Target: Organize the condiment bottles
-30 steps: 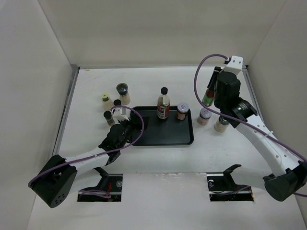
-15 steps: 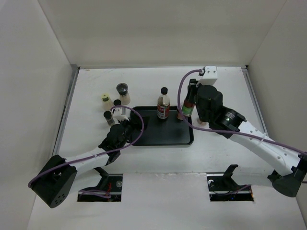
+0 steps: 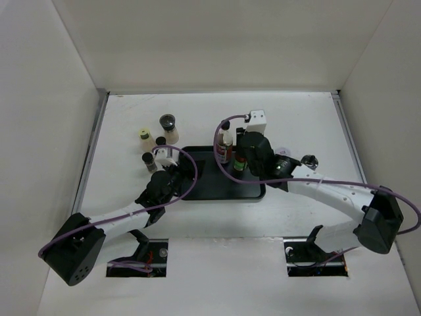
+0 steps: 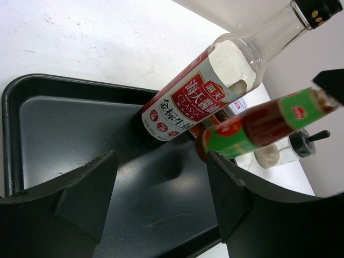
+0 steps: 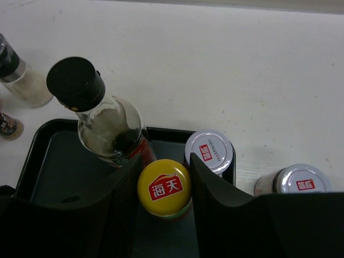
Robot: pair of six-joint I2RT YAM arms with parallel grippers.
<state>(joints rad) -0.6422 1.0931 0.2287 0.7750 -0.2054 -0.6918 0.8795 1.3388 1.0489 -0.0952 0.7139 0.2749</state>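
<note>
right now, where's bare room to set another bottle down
Free: left half of the tray, rim to tall clear bottle, and the table at back right. Crowded: the tray's far right corner, red sauce bottle beside a silver-lidded jar, and the jar cluster left of it.

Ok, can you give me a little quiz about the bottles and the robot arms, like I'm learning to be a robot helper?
1. True or false: the right end effector grips the yellow-capped sauce bottle.
2. Which of these stands on the black tray near the tall black-capped bottle? A) a silver-lidded jar B) a spoon C) a cup
3. Fill the gap: the left end effector holds ____.
Key: 1 true; 2 A; 3 nothing.
</note>
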